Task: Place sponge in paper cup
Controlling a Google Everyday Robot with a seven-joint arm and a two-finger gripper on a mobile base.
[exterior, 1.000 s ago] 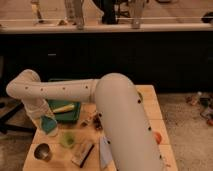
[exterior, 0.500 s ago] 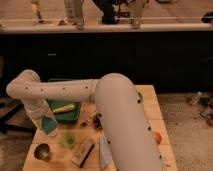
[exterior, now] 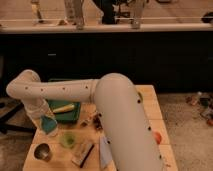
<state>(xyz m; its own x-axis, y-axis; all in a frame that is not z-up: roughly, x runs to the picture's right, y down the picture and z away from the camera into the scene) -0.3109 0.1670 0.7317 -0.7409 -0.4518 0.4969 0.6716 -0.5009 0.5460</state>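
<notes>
The gripper [exterior: 46,125] is hanging low at the left side of the wooden table [exterior: 152,107], at the far end of the white arm [exterior: 75,91], and whether it is gripping anything I cannot tell. Right at it, a teal-blue patch is showing, which looks to be the sponge [exterior: 49,126], lying against or just under the gripper's tip; I cannot tell whether the two are touching. The pale shape just above and left of that patch is the arm's own wrist. Just right of the gripper a translucent green cup [exterior: 67,139] is sitting on the table, and below the gripper, near the front-left corner, a shiny metal cup [exterior: 42,151] is standing. A tan-and-black oblong block [exterior: 83,153] is lying diagonally near the front edge, right of the green cup. Behind the gripper a green tray [exterior: 70,112] is holding a yellow elongated item [exterior: 64,108]. The arm's big white elbow is bulging across the middle of the table, and a small orange-red object [exterior: 157,136] is peeking out beside it at the right edge.
</notes>
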